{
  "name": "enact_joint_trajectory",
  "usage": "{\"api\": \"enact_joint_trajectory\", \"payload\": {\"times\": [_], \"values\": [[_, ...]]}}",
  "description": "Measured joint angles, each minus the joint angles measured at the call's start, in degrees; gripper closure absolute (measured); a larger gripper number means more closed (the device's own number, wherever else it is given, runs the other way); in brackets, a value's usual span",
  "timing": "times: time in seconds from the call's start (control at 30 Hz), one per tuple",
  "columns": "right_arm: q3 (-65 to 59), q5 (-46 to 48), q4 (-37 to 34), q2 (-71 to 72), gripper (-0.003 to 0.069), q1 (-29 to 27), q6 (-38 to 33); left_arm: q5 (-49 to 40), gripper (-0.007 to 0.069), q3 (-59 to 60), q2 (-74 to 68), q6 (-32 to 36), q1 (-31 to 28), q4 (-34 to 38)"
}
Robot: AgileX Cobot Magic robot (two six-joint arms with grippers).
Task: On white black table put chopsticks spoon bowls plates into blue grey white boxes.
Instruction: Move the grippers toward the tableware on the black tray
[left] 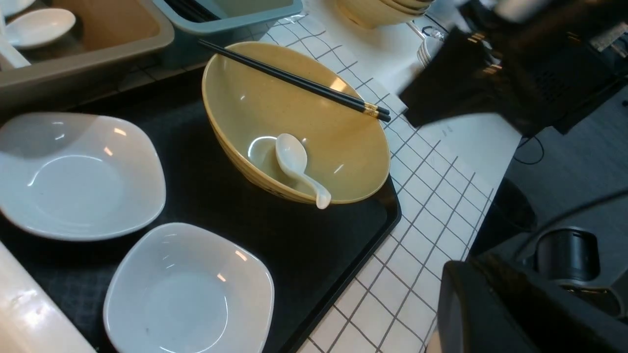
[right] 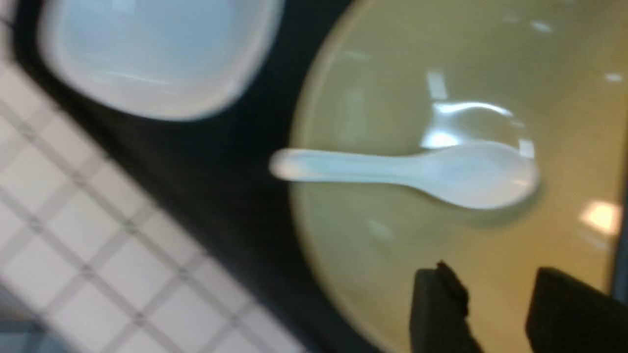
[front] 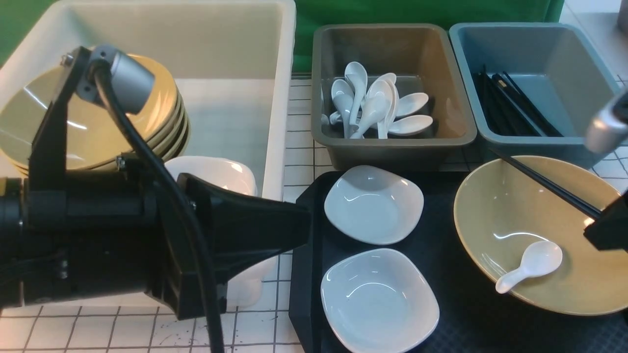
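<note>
A mustard bowl (front: 539, 235) stands on the black tray (front: 441, 274). It holds a white spoon (front: 532, 264), and black chopsticks (front: 544, 184) lie across its far rim. Two white plates (front: 374, 203) (front: 379, 299) sit on the tray to its left. My right gripper (right: 500, 294) is open and empty above the bowl's inside, near the spoon (right: 441, 174). In the front view it (front: 606, 228) is at the chopsticks' near end. My left gripper (front: 299, 225) points at the tray's left edge. Only one of its fingers (left: 490, 314) shows.
The white tub (front: 289, 73) holds stacked mustard bowls (front: 88, 117) and stacked white plates (front: 216, 171). The grey box (front: 392, 154) holds several spoons (front: 373, 105). The blue box (front: 530, 49) holds chopsticks (front: 515, 108). The gridded table's edge is to the right.
</note>
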State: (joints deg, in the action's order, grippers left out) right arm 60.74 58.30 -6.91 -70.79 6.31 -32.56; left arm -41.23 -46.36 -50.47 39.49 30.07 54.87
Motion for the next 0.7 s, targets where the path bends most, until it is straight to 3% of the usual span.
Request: {"api": "enact_joint_trajectory", "payload": {"times": [0.23,0.3,0.7], "values": [[4.6,-4.0,6.91,-12.92,0.0147,0.0,-0.12,-0.18,0.0625,0.0,0.04,0.16,0.04,0.0],[5.73,-4.79,9.37,-15.37,0.0119,0.0,-0.12,-0.23,0.0625,0.0,0.04,0.16,0.04,0.0],[7.83,-5.93,12.33,-23.19,0.0101,-4.07,1.15,-0.42,0.0625,0.0,0.04,0.16,0.04,0.0]]}}
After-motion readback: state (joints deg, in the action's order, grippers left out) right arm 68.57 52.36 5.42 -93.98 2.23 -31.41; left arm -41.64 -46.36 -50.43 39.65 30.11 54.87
